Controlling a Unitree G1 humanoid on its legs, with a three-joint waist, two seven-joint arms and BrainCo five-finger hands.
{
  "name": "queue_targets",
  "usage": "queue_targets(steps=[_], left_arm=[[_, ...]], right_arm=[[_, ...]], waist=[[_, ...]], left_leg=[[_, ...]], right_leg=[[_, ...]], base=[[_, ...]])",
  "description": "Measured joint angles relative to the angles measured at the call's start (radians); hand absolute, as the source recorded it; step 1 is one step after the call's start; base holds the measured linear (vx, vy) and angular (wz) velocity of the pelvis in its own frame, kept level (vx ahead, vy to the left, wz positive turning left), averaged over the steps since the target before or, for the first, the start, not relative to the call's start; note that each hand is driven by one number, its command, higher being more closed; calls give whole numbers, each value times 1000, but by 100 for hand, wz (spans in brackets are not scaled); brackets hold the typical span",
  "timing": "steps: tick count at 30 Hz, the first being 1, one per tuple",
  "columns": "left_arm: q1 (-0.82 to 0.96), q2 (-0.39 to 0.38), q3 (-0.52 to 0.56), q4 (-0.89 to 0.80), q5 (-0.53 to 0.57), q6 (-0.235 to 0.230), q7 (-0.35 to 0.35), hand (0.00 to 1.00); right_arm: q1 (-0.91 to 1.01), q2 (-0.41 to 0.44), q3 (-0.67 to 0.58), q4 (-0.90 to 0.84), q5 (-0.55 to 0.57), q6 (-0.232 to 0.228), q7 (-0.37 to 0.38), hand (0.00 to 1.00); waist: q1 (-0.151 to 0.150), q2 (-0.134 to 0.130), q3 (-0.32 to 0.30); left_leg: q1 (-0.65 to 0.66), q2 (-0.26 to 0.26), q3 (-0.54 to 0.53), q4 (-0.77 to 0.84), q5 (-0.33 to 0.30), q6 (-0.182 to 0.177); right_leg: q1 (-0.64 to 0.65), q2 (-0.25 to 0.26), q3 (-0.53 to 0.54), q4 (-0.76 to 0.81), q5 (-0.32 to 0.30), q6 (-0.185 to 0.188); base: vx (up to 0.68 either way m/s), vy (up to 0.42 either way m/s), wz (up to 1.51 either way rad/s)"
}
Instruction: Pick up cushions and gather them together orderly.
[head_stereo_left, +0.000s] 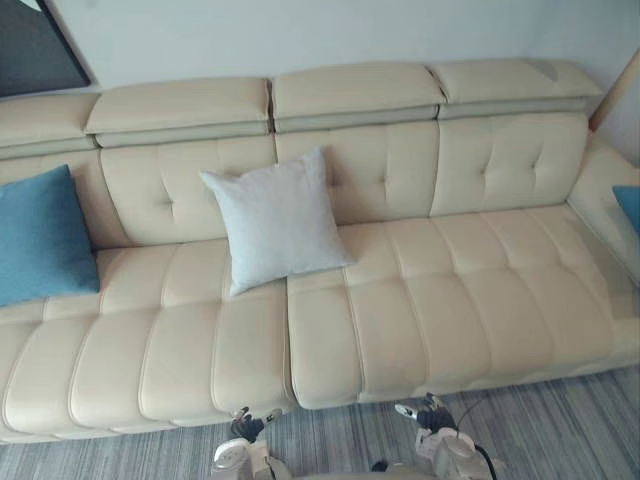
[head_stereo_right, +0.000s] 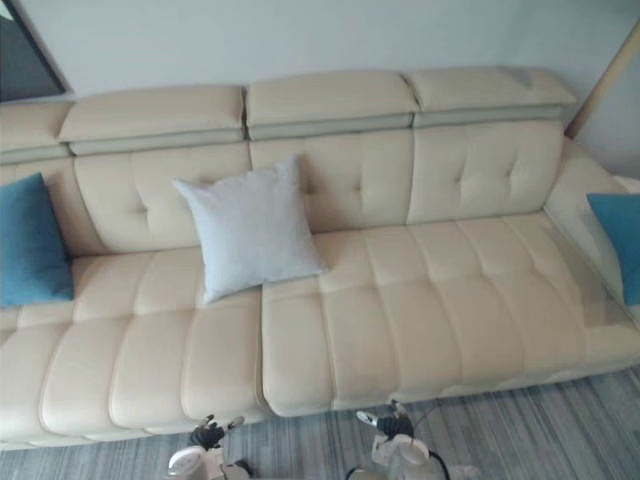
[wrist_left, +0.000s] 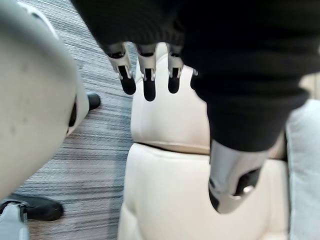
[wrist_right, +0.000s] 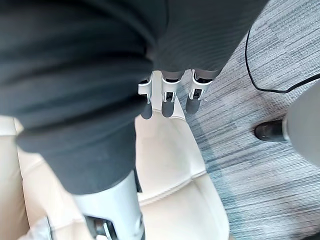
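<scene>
Plainly nothing is gathered yet: three cushions lie well apart on the cream sofa (head_stereo_left: 420, 300). One pale grey cushion (head_stereo_left: 275, 218) leans on the backrest left of the middle, one blue cushion (head_stereo_left: 40, 235) sits at the left end, and a second blue cushion (head_stereo_right: 618, 240) at the right end. The left hand (wrist_left: 144, 70) and right hand (wrist_right: 170, 92) hang low by the sofa's near edge, fingers straight, holding nothing. All the picking up remains, I'd judge.
</scene>
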Motion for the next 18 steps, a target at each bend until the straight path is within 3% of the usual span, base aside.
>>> queue_targets(steps=[3, 4, 5, 6, 7, 9, 11, 12, 18], left_arm=[[-2, 3, 6, -21, 0, -3, 0, 0], [-2, 3, 19, -19, -1, -3, 0, 0], [1, 2, 21, -18, -1, -2, 1, 0], [9, -4, 22, -12, -1, -2, 0, 0], [11, -8, 22, -8, -2, -2, 0, 0], [14, 19, 22, -3, -6, 0, 1, 0], [16, 25, 21, -1, -9, 0, 0, 0], [16, 23, 20, 5, -9, 1, 0, 0], [27, 14, 19, 42, 1, 4, -9, 0]], right_arm=[[18, 10, -1, 16, 2, 0, -1, 0], [23, 9, -7, 15, 2, -1, -1, 0], [29, 10, -7, 13, 2, -2, -1, 0], [46, 7, -7, 11, 2, -3, -1, 0], [52, 4, -9, 15, 2, -3, -1, 0], [66, 20, -20, 12, 2, 8, 0, 0], [83, 24, -28, 16, 2, 7, 1, 0], [87, 21, -32, 19, 2, 8, 1, 0], [96, 13, -67, 19, 3, 8, 6, 0]], waist=[[2, -32, 10], [2, -33, 10], [2, -30, 8], [1, -6, -2], [2, 10, -10], [-6, -27, -21], [-4, -46, -31], [-3, -37, -32], [-3, -4, -62]], left_leg=[[7, -44, -57, 24, -17, 9], [2, -64, -110, 161, -114, 34], [4, -71, -135, 210, -153, 33], [21, -72, -177, 204, -227, 23], [28, -72, -181, 183, -263, 23], [38, -98, -138, 121, -266, 22], [54, -126, -125, 94, -265, 22], [65, -137, -125, 87, -258, 31], [133, -143, -64, 37, -207, 47]], right_leg=[[-3, -36, -11, -14, 0, -8], [-1, -53, -10, -33, 11, -7], [0, -53, -2, -48, 19, 0], [-1, -26, 19, -79, 31, 16], [-1, -12, 27, -93, 38, 25], [-9, -21, 68, -80, 70, 32], [41, -22, 86, -122, 82, 21], [73, -25, 92, -164, 98, 36], [69, 9, 183, -181, 115, 38]], base=[[-229, 64, -17], [-152, 161, -63], [-168, 220, -87], [-103, 161, -62], [-108, 162, -73], [-49, 108, -43], [97, 77, -24], [134, 61, -32], [139, 35, -43]])
